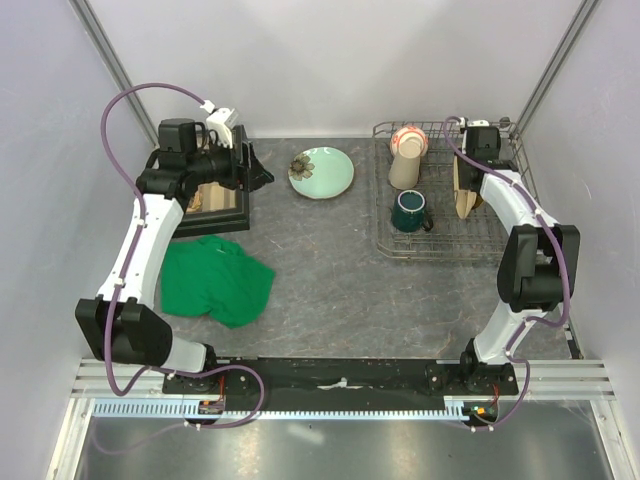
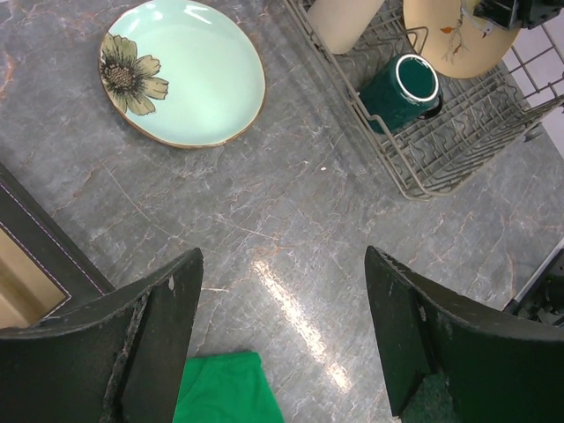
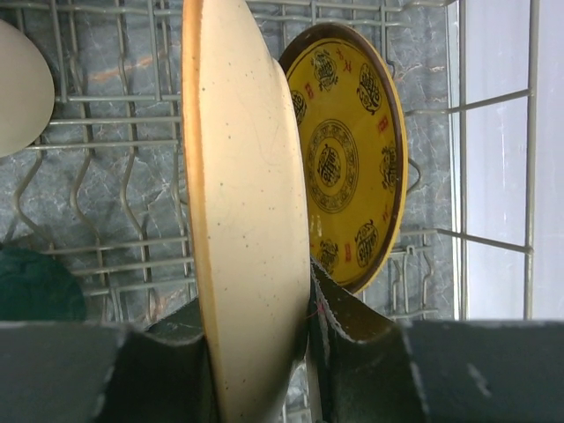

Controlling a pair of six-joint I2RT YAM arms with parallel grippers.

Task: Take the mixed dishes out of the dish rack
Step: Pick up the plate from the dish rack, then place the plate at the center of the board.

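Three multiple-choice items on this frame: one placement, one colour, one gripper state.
1. The flower plate lies: A on the table, left of the dish rack; B inside the rack; C propped against the rack.
2. The mug is: A red; B dark green; C white.
3. The left gripper is: A shut on the mug; B shut on the plate; C open, empty.
Key: 1A, top view shows it flat on the table; 2B, green in both views; 3C, fingers wide apart over bare table.

Grey marbled tabletop (image 1: pixel 320 290) enclosed by plain white walls (image 1: pixel 330 60), overhead light glinting off it
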